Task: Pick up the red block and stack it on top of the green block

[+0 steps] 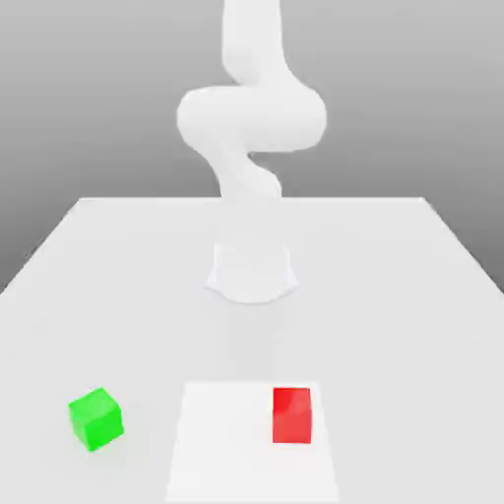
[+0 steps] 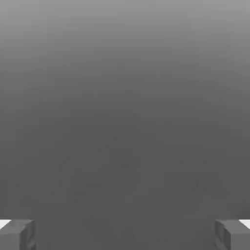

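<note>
The red block, a small cube, sits on a thin white square panel that lies on the surface, over toward the panel's side at the exterior view's right. It looks upright and roughly squared up with the panel, and being a cube it has no long axis to favor, so either pair of opposite sides should do for a grasp. Outward from it, toward the exterior view's left and well apart, the green block rests on the bare surface, off the panel and turned at an angle to the red one. Behind both, farther from the camera, the white Panda arm rises from its base. In the hand view the end effector has its two fingers spread wide, one at each side, with nothing between them; past them is only plain gray, neither block among it. The relation that matters is this: the red block lies out in front of the arm's base, on the camera's side of it, so the coming move probably calls for a reach outward and down to it. Exactly how the end effector lies from the block, I can't tell. Stacking later likely needs some wrist turn to match the green block's angle.
</note>
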You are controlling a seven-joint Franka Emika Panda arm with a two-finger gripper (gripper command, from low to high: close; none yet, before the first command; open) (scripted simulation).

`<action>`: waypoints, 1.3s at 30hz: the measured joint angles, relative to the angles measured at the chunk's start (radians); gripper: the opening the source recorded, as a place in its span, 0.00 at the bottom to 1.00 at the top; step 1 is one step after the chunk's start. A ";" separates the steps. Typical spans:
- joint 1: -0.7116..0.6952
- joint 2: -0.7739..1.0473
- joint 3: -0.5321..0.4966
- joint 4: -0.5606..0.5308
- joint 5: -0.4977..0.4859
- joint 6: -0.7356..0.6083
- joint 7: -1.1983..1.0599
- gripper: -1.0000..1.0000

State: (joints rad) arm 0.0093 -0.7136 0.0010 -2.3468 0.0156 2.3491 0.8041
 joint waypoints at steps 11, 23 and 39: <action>0.041 0.411 0.030 -0.218 0.043 0.234 0.041 0.50; 0.070 0.845 0.046 -0.381 -0.040 0.513 0.159 0.50; 0.074 0.812 0.044 -0.388 -0.033 0.484 0.155 0.00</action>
State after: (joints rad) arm 0.0837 0.0984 0.0450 -2.7346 -0.0176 2.8334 0.9588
